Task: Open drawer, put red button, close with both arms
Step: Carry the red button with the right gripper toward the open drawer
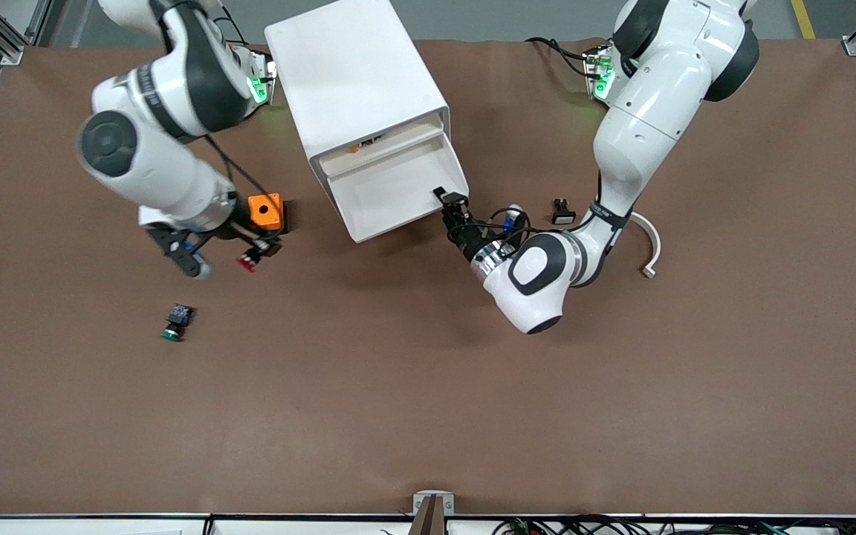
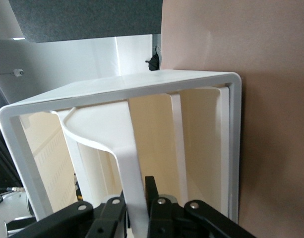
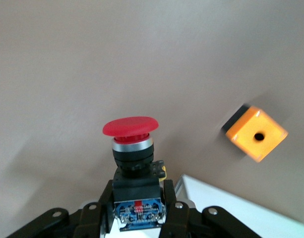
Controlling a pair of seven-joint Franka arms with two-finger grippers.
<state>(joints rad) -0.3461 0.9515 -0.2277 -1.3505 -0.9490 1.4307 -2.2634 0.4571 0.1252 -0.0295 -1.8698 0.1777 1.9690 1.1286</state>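
The white cabinet (image 1: 354,67) stands at the middle of the table's back. Its top drawer (image 1: 391,189) is pulled out, and I see small orange and black things in the part that shows. My left gripper (image 1: 452,206) is shut on the drawer's front rim at the corner toward the left arm's end. In the left wrist view (image 2: 137,191) its fingers pinch that white rim (image 2: 129,158). My right gripper (image 1: 253,256) is shut on the red button (image 1: 247,261), over the table beside the orange box (image 1: 265,209). The right wrist view shows the red cap (image 3: 130,126) and the gripper (image 3: 137,194) shut on the black body.
A green-capped button (image 1: 175,324) lies on the table nearer the front camera than the right gripper. A small black part (image 1: 563,212) and a curved white piece (image 1: 651,245) lie toward the left arm's end. The orange box also shows in the right wrist view (image 3: 256,133).
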